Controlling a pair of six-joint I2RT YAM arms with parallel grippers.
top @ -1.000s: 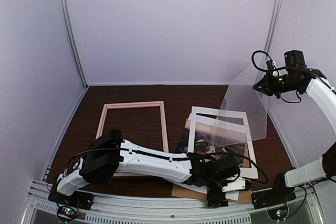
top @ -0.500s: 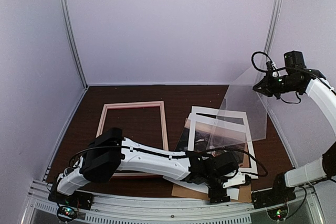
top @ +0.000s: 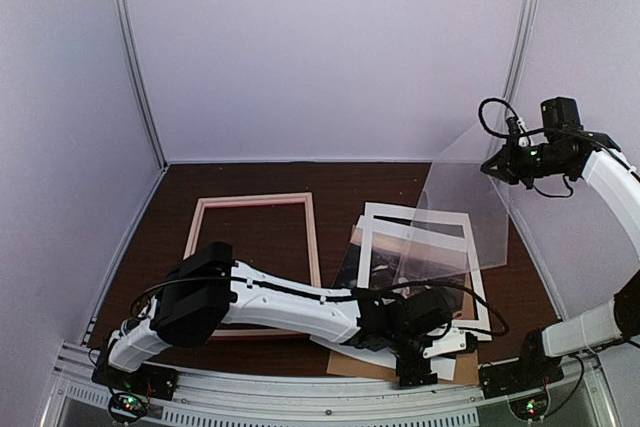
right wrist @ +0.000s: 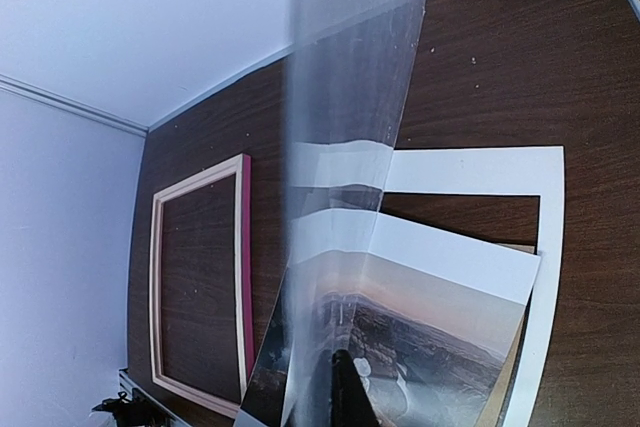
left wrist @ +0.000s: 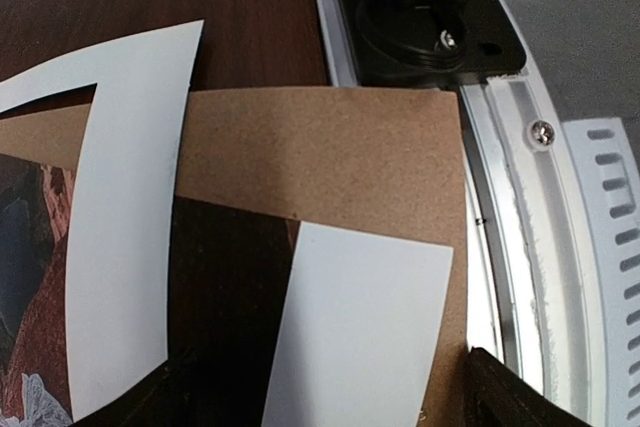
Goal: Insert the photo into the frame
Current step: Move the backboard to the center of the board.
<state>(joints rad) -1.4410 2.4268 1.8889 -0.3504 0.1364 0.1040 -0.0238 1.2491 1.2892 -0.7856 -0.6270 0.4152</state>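
Left tool (left wrist: 335, 395): jaws spread wide with nothing between them. It has barely moved, and is now down close to the table at the near corner of the brown backing board (left wrist: 330, 147) and the white window mat (left wrist: 130, 247). Right tool (top: 498, 169): clamped shut on a corner of the clear sheet (top: 460, 212), held aloft as before, well to the right of the frame. Photo (right wrist: 430, 332): flat on the table (top: 300, 179) just right of the empty frame, lying under the mat. The left tool's pose reads as an approach to free the photo, with insertion still to come.
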